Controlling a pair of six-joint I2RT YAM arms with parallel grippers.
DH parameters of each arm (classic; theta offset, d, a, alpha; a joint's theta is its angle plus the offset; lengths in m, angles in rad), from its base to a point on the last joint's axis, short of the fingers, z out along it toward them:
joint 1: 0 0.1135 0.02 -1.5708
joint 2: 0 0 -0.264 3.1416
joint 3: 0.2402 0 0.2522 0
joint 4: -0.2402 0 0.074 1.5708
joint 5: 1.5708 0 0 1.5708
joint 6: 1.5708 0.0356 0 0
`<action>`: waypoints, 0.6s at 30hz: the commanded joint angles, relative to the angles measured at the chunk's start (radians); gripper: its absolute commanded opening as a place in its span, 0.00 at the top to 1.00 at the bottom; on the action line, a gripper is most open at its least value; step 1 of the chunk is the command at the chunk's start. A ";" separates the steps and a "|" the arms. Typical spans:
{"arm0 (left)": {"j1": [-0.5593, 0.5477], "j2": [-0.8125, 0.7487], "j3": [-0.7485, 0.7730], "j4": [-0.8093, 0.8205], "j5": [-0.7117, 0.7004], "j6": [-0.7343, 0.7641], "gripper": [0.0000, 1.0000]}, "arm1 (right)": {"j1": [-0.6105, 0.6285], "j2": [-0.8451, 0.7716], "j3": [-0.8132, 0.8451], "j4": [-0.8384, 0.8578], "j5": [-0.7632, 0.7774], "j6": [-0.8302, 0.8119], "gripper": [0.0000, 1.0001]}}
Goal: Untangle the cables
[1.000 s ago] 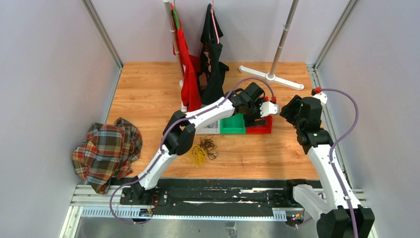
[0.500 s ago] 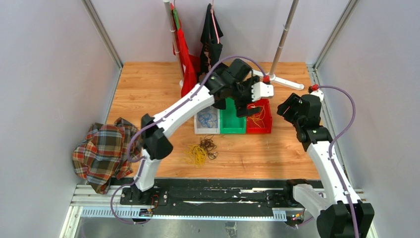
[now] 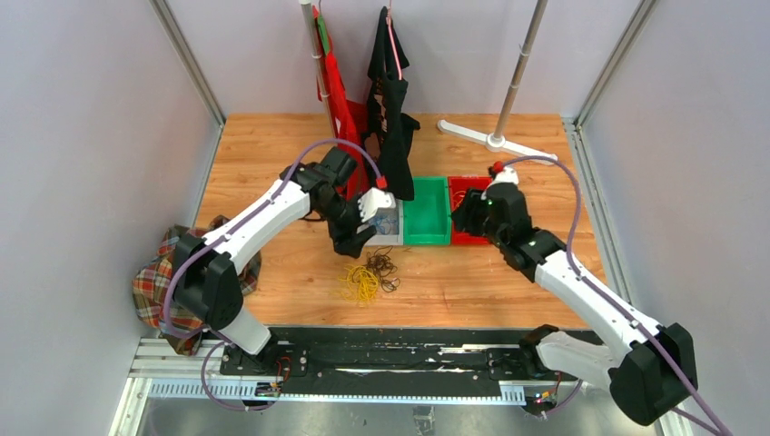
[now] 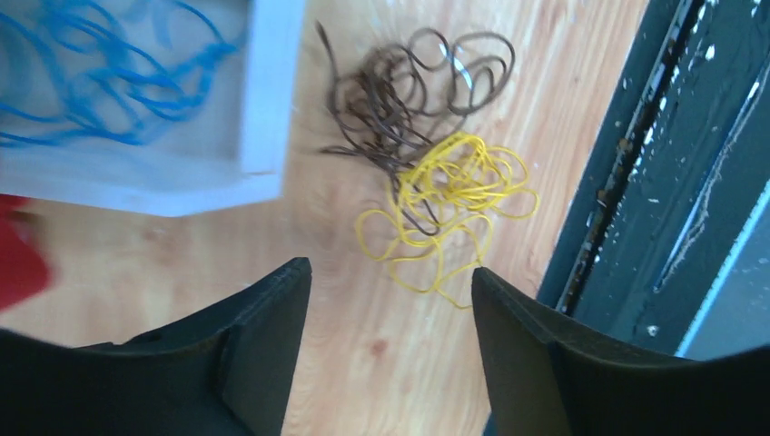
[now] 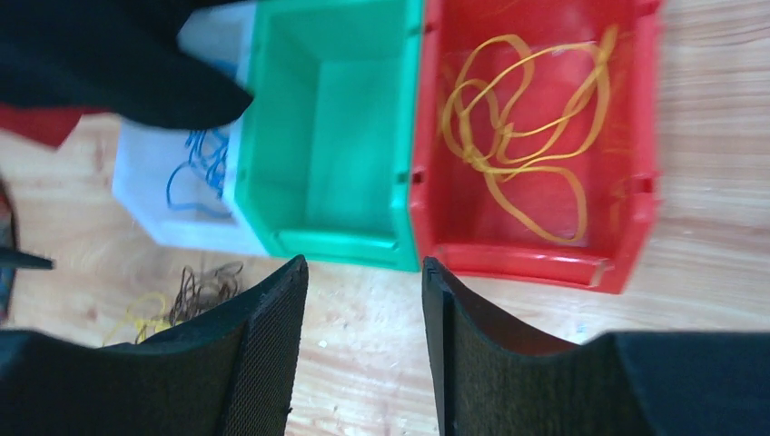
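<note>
A tangle of cables lies on the wooden table in front of the bins, with a dark brown bundle (image 3: pixel 384 264) (image 4: pixel 409 100) overlapping a yellow bundle (image 3: pixel 364 286) (image 4: pixel 454 195). Blue cables (image 4: pixel 91 82) (image 5: pixel 195 173) lie in the white bin (image 3: pixel 389 228). A yellow cable (image 5: pixel 522 136) lies in the red bin (image 3: pixel 460 237). My left gripper (image 3: pixel 354 243) (image 4: pixel 390 268) hangs open and empty just behind the tangle, beside the white bin. My right gripper (image 3: pixel 461 218) (image 5: pixel 363 263) is open and empty at the front of the green and red bins.
The green bin (image 3: pixel 427 211) (image 5: pixel 336 136) between the white and red ones holds nothing. A plaid shirt (image 3: pixel 195 272) lies at the left. Red (image 3: pixel 340 127) and black (image 3: pixel 390 109) garments hang at the back by a rack foot (image 3: pixel 495 141). A black rail (image 3: pixel 399 350) runs along the near edge.
My left arm swung back from over the red bin to the white bin, near the tangle. My right arm moved left and forward to the bins' front edge.
</note>
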 commanded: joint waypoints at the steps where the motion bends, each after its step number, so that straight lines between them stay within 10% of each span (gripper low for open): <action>1: 0.017 -0.021 -0.137 0.071 0.065 -0.005 0.34 | 0.154 0.017 -0.062 0.088 0.058 -0.008 0.52; 18: 0.084 0.037 -0.416 0.458 0.070 -0.149 0.59 | 0.436 0.147 -0.080 0.170 0.146 -0.040 0.63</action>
